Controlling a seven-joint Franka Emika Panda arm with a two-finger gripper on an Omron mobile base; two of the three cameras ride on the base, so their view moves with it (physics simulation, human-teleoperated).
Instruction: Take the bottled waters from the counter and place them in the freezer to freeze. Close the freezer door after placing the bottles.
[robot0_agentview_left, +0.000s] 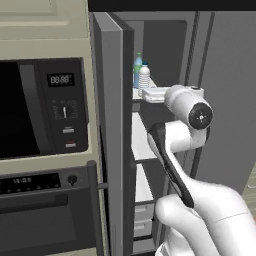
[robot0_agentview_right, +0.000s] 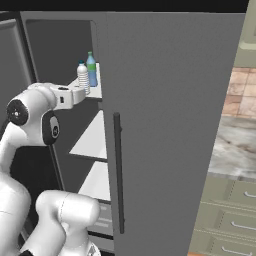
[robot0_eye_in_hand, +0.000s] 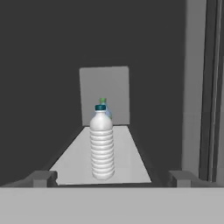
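The clear ribbed bottle (robot0_eye_in_hand: 102, 144) with the dark blue cap stands upright near the front edge of the freezer's top shelf (robot0_eye_in_hand: 127, 162). The blue-tinted bottle (robot0_agentview_left: 137, 67) with the green cap stands just behind it, toward the back wall. The end effector (robot0_eye_in_hand: 111, 178) hovers just in front of the shelf edge, released, its fingers (robot0_eye_in_hand: 41, 178) spread wide on either side of the ribbed bottle without touching it. The freezer door (robot0_agentview_left: 112, 135) stands open to the left, edge-on beside the black oven (robot0_agentview_left: 40, 110). The wider fridge door (robot0_agentview_right: 170, 130) is closed on the right, with the marbled bench (robot0_agentview_right: 235, 150) beyond it.
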